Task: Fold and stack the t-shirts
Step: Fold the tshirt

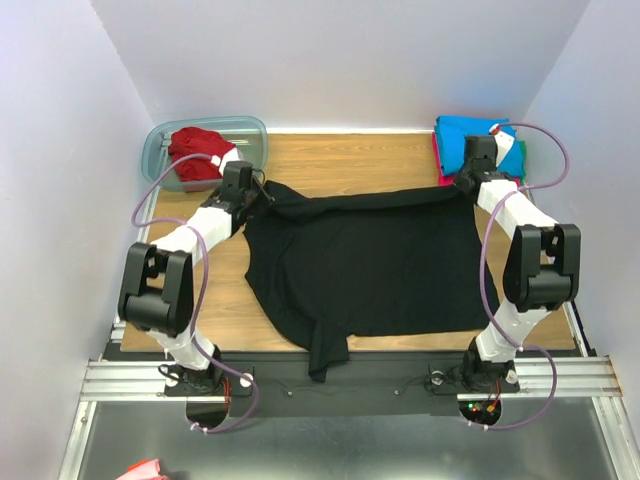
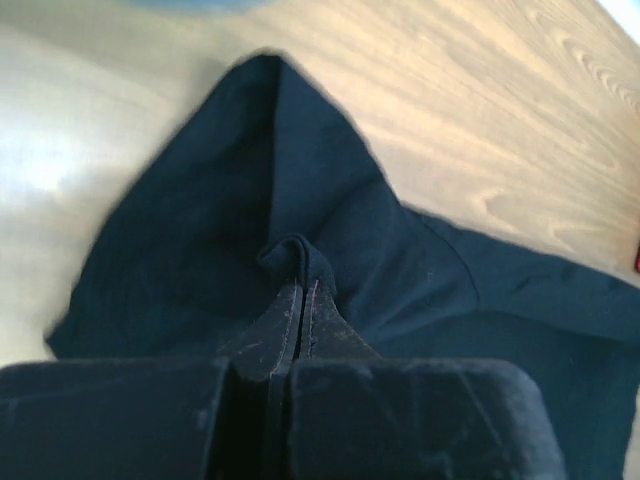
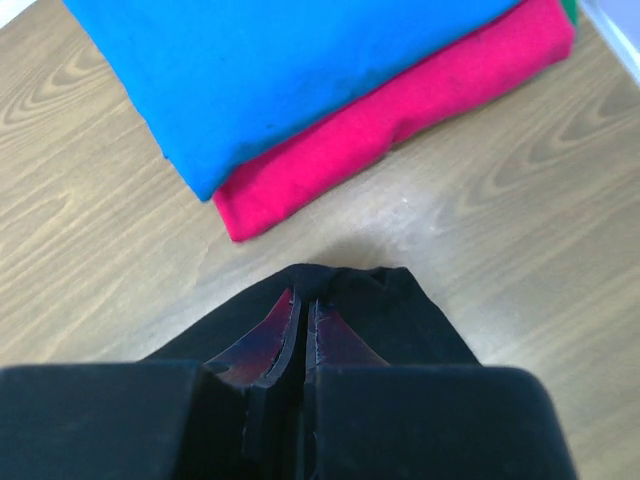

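Observation:
A black t-shirt (image 1: 365, 265) lies spread across the wooden table, one sleeve hanging over the near edge. My left gripper (image 1: 258, 190) is shut on its far left corner; the left wrist view shows the jaws pinched on a fold of the black cloth (image 2: 300, 250). My right gripper (image 1: 462, 180) is shut on the far right corner, the cloth (image 3: 345, 285) pinched between the jaws. The far edge is stretched between them. A folded turquoise blue shirt (image 3: 270, 70) lies on a folded magenta pink shirt (image 3: 400, 130) at the back right. A red shirt (image 1: 198, 152) lies crumpled in the tub.
A translucent blue-grey plastic tub (image 1: 250, 135) stands at the back left corner. The folded stack (image 1: 480, 145) sits close behind my right gripper. Grey walls close in on three sides. Bare wood (image 1: 350, 160) shows beyond the black shirt's far edge.

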Robot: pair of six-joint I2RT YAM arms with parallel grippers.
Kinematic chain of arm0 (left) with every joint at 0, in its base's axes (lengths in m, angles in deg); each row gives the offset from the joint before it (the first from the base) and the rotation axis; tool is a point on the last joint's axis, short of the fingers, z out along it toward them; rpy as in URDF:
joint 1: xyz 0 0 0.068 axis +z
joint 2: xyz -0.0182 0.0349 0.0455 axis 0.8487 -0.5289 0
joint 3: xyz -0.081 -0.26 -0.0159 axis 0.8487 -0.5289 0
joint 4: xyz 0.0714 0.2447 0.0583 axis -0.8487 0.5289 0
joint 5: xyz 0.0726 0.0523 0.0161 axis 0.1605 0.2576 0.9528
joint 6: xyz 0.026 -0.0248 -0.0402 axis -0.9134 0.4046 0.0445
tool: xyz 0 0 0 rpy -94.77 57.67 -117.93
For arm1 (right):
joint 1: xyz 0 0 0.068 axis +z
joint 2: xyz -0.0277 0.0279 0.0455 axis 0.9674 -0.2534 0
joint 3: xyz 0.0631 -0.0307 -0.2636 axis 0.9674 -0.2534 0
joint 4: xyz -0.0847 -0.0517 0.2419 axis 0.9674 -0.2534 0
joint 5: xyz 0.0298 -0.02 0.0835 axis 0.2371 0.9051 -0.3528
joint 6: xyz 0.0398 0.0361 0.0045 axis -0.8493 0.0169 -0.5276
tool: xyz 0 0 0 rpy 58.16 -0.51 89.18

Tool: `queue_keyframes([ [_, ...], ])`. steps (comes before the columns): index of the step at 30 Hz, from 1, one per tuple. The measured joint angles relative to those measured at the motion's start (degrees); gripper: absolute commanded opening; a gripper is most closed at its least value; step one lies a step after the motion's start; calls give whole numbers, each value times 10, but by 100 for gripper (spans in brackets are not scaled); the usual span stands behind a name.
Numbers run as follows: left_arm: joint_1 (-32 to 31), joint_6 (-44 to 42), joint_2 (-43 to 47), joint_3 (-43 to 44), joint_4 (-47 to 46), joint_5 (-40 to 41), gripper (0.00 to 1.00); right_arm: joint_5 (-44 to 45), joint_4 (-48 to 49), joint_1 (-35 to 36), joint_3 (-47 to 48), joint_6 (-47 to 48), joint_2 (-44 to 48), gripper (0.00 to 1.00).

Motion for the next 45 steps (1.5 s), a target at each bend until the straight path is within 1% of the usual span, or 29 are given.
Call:
queue_keyframes([
  [6, -32, 50, 104, -86, 25, 22, 0, 0, 2, 0, -29, 15, 49, 0],
  [12, -57, 100, 201, -146, 53, 37, 0, 0, 2, 0, -50, 20, 67, 0],
  [16, -73, 131, 243, -177, 74, 51, 0, -2, 0, 0, -70, 22, 75, 0],
  [23, -115, 180, 275, -242, 103, 57, 1, -2, 0, 0, -87, 22, 83, 1],
  [25, -128, 196, 282, -262, 109, 56, 20, -2, -1, 0, -98, 21, 87, 5],
  [26, -136, 204, 288, -272, 117, 56, 46, -2, 0, 0, -108, 19, 90, 9],
  [27, -143, 215, 293, -283, 128, 56, 56, -2, -1, 0, -115, 17, 94, 13],
  [28, -148, 216, 299, -290, 135, 55, 61, -2, -4, 0, -126, 16, 98, 27],
  [29, -151, 224, 305, -295, 144, 52, 67, -1, -5, 0, -136, 11, 102, 32],
  [32, -155, 233, 336, -300, 176, 55, 72, 6, -18, 0, -153, 3, 107, 41],
  [33, -155, 234, 345, -300, 181, 57, 76, 9, -23, 0, -154, 2, 107, 47],
  [34, -155, 234, 361, -297, 193, 61, 79, 14, -32, 0, -154, -1, 107, 57],
  [35, -155, 234, 374, -293, 204, 66, 84, 17, -34, 0, -154, -2, 108, 63],
  [36, -155, 232, 387, -287, 213, 72, 95, 22, -39, 0, -154, -7, 109, 72],
  [37, -155, 232, 401, -276, 228, 80, 98, 26, -46, 0, -154, -7, 112, 75],
  [40, -155, 228, 425, -242, 250, 109, 99, 28, -61, 0, -153, -9, 127, 82],
  [41, -155, 223, 429, -231, 250, 118, 99, 21, -64, 0, -152, -9, 134, 86],
  [44, -153, 205, 421, -200, 237, 141, 98, -24, -66, 0, -140, -7, 145, 87],
  [45, -150, 197, 410, -194, 233, 145, 98, -42, -66, 0, -136, -5, 144, 89],
])
